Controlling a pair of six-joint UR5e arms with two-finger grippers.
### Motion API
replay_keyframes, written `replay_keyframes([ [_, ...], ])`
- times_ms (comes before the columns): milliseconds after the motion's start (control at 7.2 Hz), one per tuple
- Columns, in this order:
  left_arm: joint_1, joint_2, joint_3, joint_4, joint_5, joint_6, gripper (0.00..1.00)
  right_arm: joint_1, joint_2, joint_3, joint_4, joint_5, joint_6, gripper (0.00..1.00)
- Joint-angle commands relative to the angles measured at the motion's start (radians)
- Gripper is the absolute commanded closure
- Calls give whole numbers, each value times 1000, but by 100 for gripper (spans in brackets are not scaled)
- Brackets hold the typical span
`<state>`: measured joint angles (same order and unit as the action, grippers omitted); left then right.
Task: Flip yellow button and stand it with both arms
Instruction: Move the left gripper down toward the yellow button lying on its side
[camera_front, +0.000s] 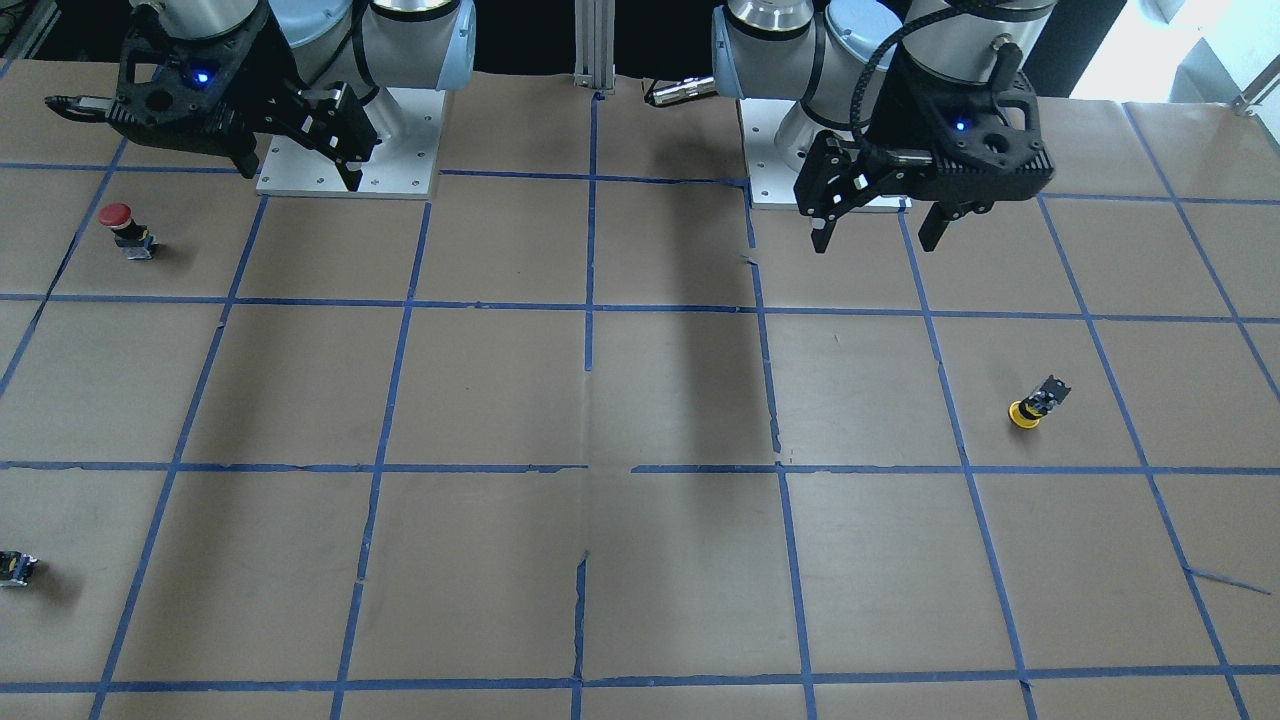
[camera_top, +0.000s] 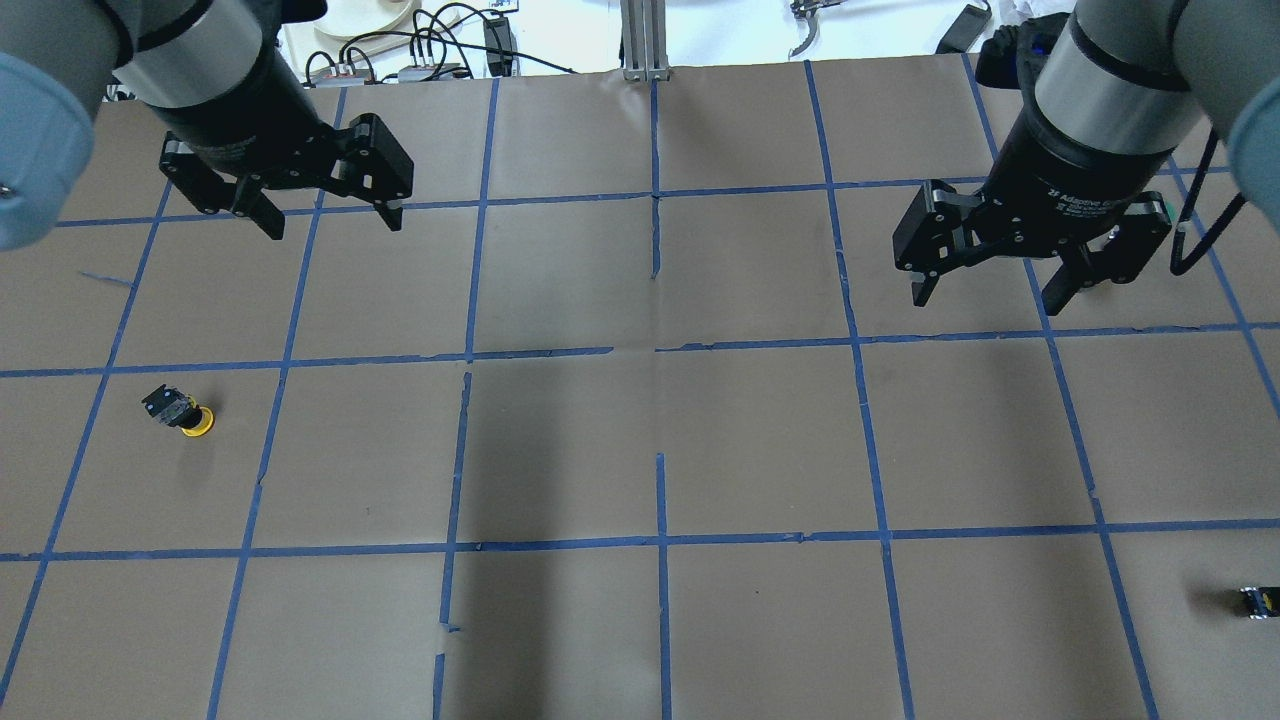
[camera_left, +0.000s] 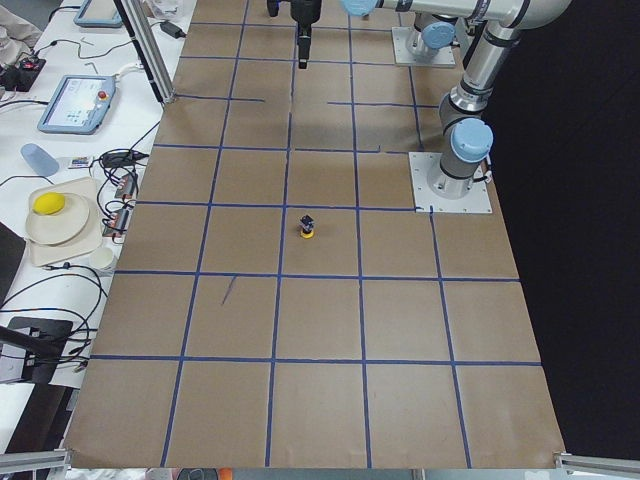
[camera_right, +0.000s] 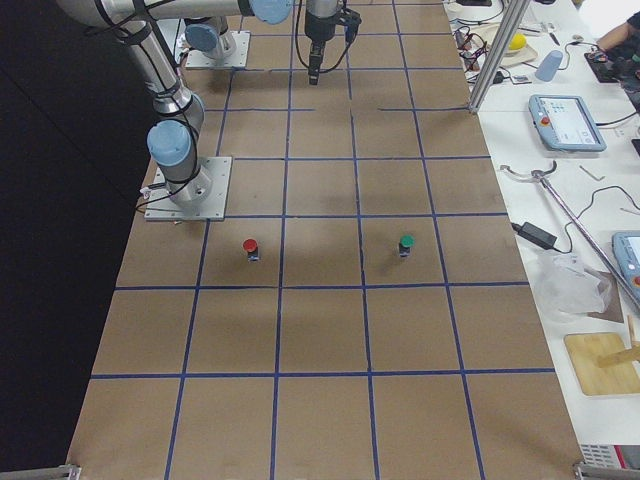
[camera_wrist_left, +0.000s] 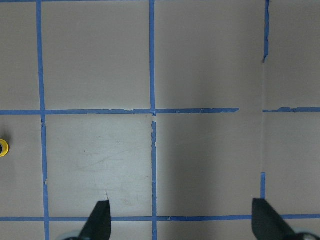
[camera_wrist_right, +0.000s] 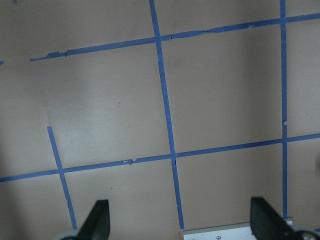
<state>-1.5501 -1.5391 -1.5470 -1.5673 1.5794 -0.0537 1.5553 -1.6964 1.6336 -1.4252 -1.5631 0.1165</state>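
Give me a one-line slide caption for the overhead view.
Left end effector and right end effector hover open above the taped table, yellow button untouched on the left arm's side.

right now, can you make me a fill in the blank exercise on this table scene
The yellow button sits on the robot's ___ side of the table.
The left gripper and the right gripper both have their fingers ___.
The standing button nearest the right arm's base has a ___ cap.
The grid lines are ___ tape.
Missing words: left, open, red, blue.
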Motion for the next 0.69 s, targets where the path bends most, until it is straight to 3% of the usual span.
replay_keyframes([
  [0, 146, 4, -27, -60, 1, 128, 0, 0, 0, 0, 2, 0, -1, 0],
  [278, 314, -21, -56, -47, 23, 306, 0, 0, 0, 0, 0, 0, -3, 0],
  [556, 450, -38, -120, 11, 34, 699, 0, 0, 0, 0, 0, -2, -5, 0],
])
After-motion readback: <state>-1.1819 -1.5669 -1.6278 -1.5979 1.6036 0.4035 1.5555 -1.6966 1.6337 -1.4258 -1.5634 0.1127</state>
